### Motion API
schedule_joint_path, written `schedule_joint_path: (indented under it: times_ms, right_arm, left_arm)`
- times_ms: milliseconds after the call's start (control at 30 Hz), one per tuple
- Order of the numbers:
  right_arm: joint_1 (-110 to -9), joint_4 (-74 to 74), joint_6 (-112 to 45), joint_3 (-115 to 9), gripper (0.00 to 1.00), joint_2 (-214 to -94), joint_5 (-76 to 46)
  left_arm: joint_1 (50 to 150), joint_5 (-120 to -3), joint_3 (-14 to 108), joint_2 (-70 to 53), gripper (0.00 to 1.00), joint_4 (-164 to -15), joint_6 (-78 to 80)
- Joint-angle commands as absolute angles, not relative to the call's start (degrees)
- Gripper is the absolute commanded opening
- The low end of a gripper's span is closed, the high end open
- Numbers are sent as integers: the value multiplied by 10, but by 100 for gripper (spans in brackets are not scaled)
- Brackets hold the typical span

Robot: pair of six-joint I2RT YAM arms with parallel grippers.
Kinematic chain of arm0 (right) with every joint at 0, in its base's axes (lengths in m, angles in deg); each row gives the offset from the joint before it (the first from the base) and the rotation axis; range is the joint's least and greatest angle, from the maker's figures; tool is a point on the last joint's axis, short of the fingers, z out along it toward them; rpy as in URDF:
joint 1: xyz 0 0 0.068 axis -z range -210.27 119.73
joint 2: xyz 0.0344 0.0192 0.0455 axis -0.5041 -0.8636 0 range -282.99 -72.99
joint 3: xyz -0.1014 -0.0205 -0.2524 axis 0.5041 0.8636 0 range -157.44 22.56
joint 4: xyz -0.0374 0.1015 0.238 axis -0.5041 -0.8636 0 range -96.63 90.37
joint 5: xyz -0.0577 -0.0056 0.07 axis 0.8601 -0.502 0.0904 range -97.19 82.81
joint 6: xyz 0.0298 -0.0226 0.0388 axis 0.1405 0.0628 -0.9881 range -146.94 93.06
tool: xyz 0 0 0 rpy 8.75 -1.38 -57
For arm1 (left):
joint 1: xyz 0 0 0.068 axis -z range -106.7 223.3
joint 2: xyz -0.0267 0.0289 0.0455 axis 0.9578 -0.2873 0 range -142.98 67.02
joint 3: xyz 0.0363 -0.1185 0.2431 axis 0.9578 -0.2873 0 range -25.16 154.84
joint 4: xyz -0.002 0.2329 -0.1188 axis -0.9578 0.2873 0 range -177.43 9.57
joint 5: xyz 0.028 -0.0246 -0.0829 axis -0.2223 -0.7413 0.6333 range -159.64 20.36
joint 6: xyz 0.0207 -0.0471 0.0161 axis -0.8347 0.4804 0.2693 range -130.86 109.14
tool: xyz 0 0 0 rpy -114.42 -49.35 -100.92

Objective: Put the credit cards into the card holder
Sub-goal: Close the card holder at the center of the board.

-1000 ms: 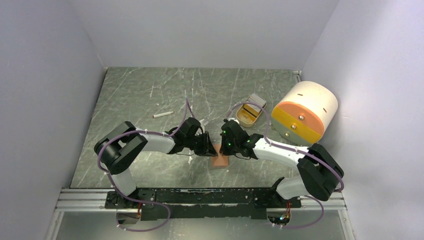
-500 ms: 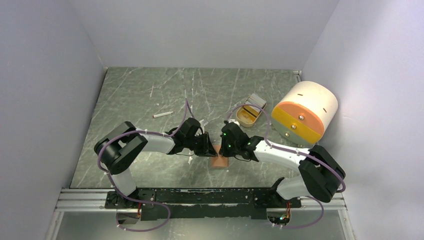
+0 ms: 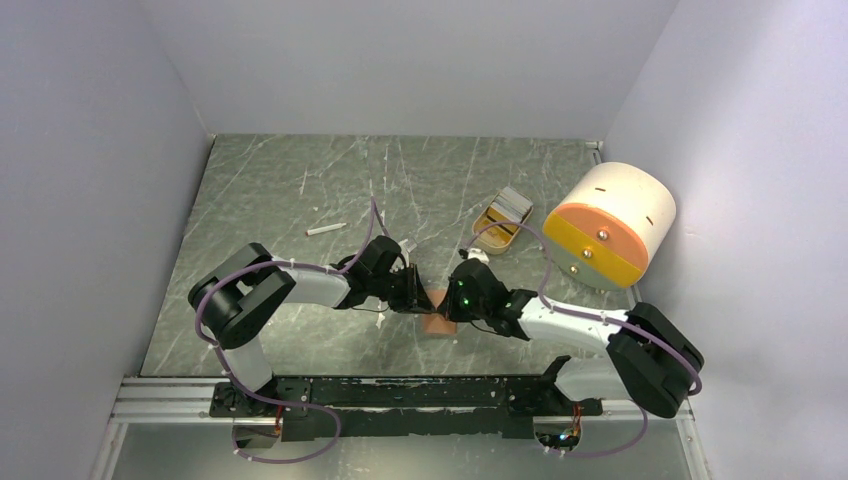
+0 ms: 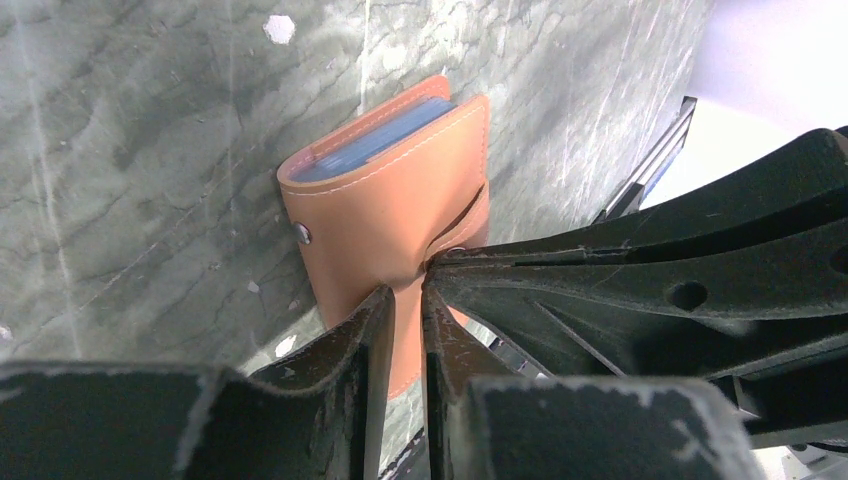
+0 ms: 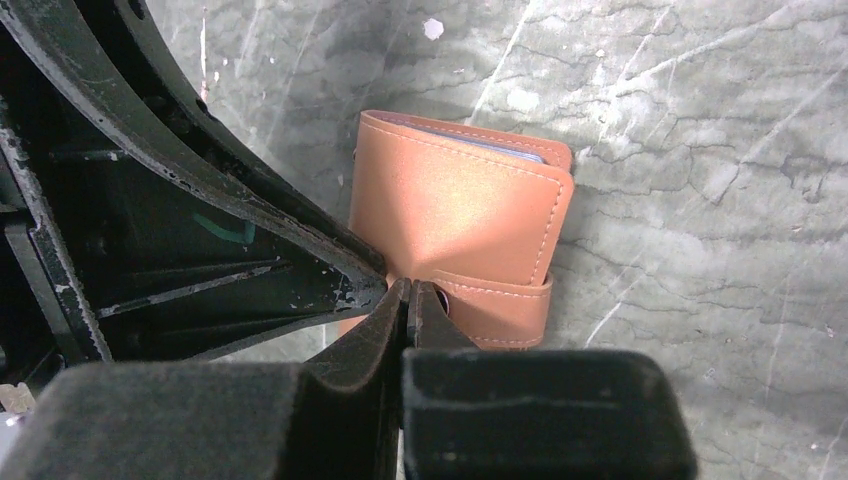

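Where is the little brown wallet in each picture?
Top external: the card holder is low in the middle, mostly hidden where the two arms meet.
Left wrist: in the centre, just above the left claw.
Right wrist: in the centre, just above the right claw.
Shared landmark: the two black claws meet at the card holder in every view.

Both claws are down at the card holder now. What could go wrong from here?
1. The right claw looks pinched on the strap of the card holder; pulling could drag or lift the whole holder rather than open it.
2. A blue card shows at the holder's open edge; tilting might let it slide out.
3. The left claw sits almost tip to tip with the right; they could collide.
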State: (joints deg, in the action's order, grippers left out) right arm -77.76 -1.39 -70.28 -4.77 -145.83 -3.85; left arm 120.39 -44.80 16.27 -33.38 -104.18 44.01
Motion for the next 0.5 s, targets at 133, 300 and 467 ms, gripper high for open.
schedule_joint_path:
  times_ms: [133, 300, 467]
  right_arm:
    - [-779, -28, -692, -20, 4, -1466, -32]
    - [-779, -65, -679, -73, 12, -1438, -49]
    - [-779, -121, -664, -125, 20, -1404, -65]
  left_arm:
    - [1210, -462, 152, -332, 23, -1008, 430]
    - [1210, -462, 156, -334, 23, -1008, 432]
    - [1210, -462, 156, -333, 23, -1007, 432]
